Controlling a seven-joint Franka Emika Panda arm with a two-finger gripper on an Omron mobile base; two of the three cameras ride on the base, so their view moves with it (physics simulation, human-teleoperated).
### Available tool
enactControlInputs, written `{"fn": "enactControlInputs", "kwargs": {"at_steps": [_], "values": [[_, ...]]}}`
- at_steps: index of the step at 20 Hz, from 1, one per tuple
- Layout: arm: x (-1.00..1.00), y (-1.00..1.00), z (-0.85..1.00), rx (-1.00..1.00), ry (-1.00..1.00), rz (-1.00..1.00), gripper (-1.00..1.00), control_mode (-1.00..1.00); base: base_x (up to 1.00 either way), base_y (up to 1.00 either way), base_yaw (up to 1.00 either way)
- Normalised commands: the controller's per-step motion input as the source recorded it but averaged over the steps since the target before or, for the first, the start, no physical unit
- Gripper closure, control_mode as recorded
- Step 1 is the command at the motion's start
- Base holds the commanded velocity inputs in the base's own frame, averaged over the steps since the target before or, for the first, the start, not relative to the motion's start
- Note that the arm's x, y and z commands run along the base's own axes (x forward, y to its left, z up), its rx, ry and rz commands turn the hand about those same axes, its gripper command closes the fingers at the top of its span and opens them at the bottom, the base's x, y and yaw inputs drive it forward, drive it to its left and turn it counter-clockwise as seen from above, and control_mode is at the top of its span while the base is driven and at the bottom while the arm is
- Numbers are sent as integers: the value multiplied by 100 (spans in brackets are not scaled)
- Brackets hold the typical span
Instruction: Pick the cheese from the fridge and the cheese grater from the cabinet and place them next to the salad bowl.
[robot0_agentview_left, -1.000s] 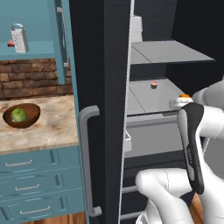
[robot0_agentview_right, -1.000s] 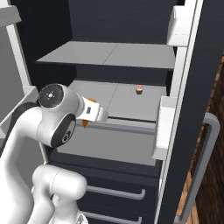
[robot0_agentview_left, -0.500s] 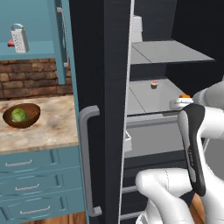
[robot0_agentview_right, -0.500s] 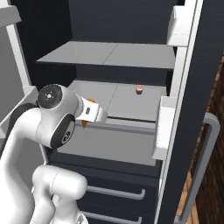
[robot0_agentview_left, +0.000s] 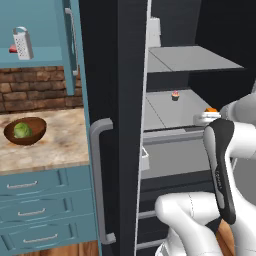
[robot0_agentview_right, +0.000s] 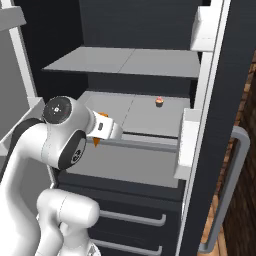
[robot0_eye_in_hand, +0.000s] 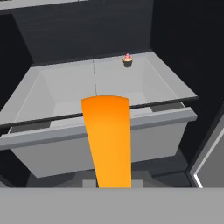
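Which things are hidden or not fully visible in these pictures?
- Tool fingertips: hand view, covered by the cheese.
- Cheese in the base views: a small orange bit shows, the rest is behind the arm.
- Small red thing beside the cheese grater: too small to identify.
- Cupcake: details too small.

No legible text, label, brand, number or sign appears in any view; the small pale markings on the arm's dark link (robot0_agentview_left: 220, 175) are too small and blurred to be read
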Motion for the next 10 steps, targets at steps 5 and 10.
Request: {"fn": "enactControlInputs", "kwargs": {"at_steps": [5, 10], "values": [[0, 0, 0, 0, 0, 0, 100, 100, -50, -9, 0], [0, 0, 0, 0, 0, 0, 100, 100, -56, -12, 0]]}}
